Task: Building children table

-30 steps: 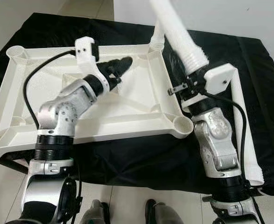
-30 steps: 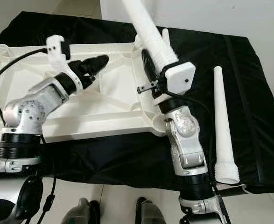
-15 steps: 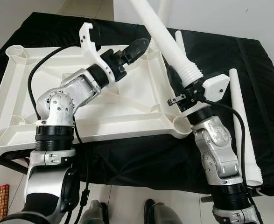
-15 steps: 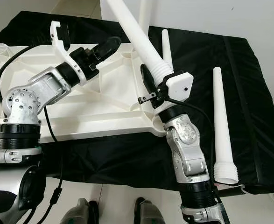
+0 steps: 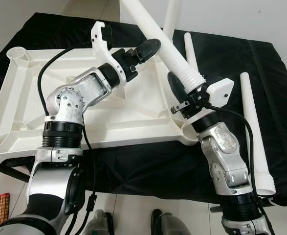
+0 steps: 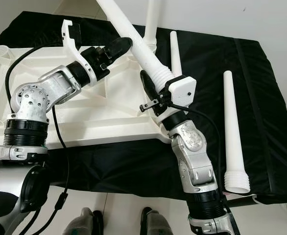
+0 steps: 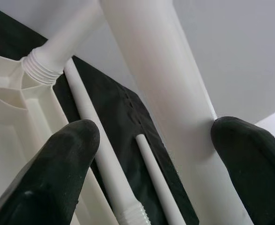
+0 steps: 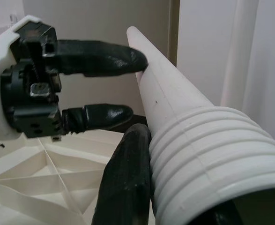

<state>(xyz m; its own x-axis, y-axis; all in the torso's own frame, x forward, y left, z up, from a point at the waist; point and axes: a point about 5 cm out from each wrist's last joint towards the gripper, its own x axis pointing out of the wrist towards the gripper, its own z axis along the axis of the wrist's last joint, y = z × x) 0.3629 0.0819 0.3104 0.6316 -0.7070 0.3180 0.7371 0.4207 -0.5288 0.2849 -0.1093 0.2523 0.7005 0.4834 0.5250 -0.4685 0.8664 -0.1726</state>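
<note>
A white tabletop lies upside down on a black-draped table. One white leg stands upright, screwed into its far right corner. My right gripper is shut on the threaded end of a second leg, which slants up and to the left over that corner. My left gripper is open and points at this leg's shaft higher up. One of its fingertips touches the shaft, while the other stands apart.
Two loose white legs lie on the black cloth to the right, one near the tabletop's edge and one further right. The near right corner socket sits just below my right wrist. The floor begins at the table's front edge.
My left gripper has risen a little and now reaches the held leg. My right gripper has tipped the leg further left.
</note>
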